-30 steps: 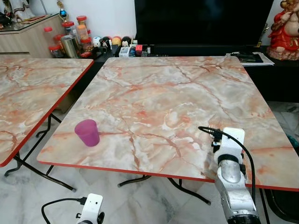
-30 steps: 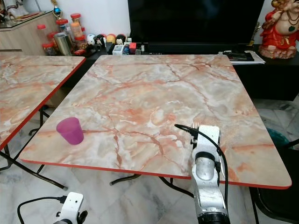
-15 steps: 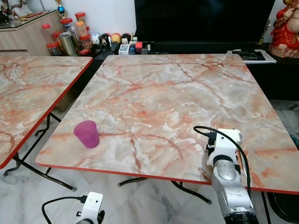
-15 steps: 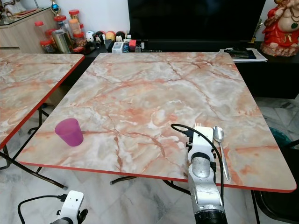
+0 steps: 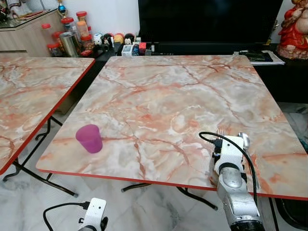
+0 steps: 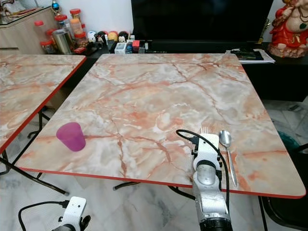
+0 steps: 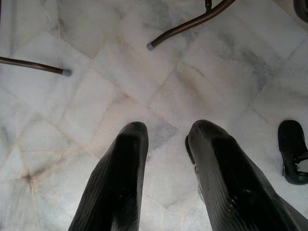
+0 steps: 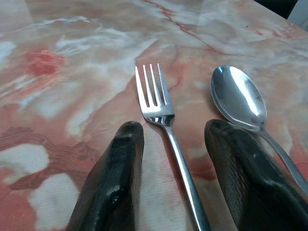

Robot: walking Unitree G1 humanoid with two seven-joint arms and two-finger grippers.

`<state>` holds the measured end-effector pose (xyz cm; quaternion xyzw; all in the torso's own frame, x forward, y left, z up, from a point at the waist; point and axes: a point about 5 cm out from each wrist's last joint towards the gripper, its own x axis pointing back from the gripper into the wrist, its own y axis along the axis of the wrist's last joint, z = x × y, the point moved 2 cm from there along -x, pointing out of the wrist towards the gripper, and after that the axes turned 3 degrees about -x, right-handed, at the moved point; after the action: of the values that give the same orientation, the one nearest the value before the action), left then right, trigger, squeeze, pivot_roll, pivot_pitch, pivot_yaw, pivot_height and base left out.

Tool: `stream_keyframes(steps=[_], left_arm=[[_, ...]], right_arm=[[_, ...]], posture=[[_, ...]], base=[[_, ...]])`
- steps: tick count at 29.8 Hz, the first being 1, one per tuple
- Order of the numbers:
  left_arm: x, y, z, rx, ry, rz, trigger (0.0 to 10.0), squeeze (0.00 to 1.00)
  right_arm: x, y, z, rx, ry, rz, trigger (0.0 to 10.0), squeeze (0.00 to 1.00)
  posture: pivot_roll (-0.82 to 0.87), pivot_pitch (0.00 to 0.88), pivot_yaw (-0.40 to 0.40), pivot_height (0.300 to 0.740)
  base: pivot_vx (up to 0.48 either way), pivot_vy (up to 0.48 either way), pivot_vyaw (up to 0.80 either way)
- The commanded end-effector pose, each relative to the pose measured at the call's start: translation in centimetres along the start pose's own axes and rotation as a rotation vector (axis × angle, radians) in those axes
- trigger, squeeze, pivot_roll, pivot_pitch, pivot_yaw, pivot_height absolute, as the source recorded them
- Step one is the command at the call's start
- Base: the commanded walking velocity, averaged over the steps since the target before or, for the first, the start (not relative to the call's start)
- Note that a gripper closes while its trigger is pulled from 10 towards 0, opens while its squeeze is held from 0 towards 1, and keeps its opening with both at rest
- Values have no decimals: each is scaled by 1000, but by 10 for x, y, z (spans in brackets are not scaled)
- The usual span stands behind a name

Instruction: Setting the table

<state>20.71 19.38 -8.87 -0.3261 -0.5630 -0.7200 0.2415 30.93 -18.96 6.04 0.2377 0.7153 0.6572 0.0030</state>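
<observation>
From my seat I see the right pincer [image 8: 171,159] resting low over the near right part of the marble table [image 6: 159,91], its two black fingers [image 8: 113,183] spread wide with nothing gripped. A fork [image 8: 166,130] lies flat on the table between those fingers, its handle running through the gap; I can't tell whether either finger touches it. The fork's long axis runs from the near edge toward the far edge, tines pointing away from me toward the television side. Just beside it, on the robot's right, a spoon [image 6: 226,149] lies roughly parallel, bowl at the far end and handle trailing back toward the near edge, angled slightly outward. In the wrist view the spoon's bowl sits just ahead of the right-hand finger.

From the head camera, the silver right arm [image 6: 208,192] reaches up over the near table edge, a black cable looping at its wrist.

A purple cup [image 6: 71,136] stands upright near the table's near left corner, well apart from the cutlery.

The left pincer [image 7: 166,144] hangs down over the tiled floor [image 7: 120,72], fingers a moderate gap apart and empty. A second marble table [image 5: 29,96] stands off to the left.
</observation>
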Motion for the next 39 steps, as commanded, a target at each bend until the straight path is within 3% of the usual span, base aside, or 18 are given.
stream_keyframes(steps=[1, 15, 16, 17, 18, 19, 20, 39], left_arm=[[1, -2, 1, 0, 1, 9, 10000, 0], [0, -2, -1, 2, -6, 9, 10000, 0], [0, -2, -1, 2, -7, 10, 10000, 0], [0, -2, -1, 2, -8, 11, 10000, 0], [0, -2, -1, 2, -8, 11, 10000, 0], [0, -2, -1, 2, -8, 11, 10000, 0], [0, -2, -1, 2, -8, 11, 10000, 0], [1, -4, -5, 19, -27, 19, 10000, 0]], right_arm=[[0, 6, -3, -4, -13, -12, 10000, 0], [-2, -10, -9, -33, -23, 81, 10000, 0], [-3, -12, -9, -46, -19, 92, 8275, 0], [-3, -15, -7, -61, -9, 110, 2902, 0], [-3, -16, -6, -63, -3, 116, 2902, 0], [-3, -17, -5, -65, 5, 124, 2000, 0], [-3, -19, -4, -78, 10, 135, 0, 0], [-3, -25, -1, -21, 45, 183, 0, 0]], posture=[[-66, 4, 62, 736], [-67, 7, 62, 736], [-66, 7, 62, 736], [-66, 7, 62, 736], [-66, 7, 62, 736], [-66, 7, 62, 736], [-66, 5, 61, 736], [-61, 7, 55, 736]], base=[[0, 0, 0], [0, 0, 0], [0, 0, 0], [0, 0, 0], [0, 0, 0], [0, 0, 0], [0, 0, 0], [0, 0, 0]])
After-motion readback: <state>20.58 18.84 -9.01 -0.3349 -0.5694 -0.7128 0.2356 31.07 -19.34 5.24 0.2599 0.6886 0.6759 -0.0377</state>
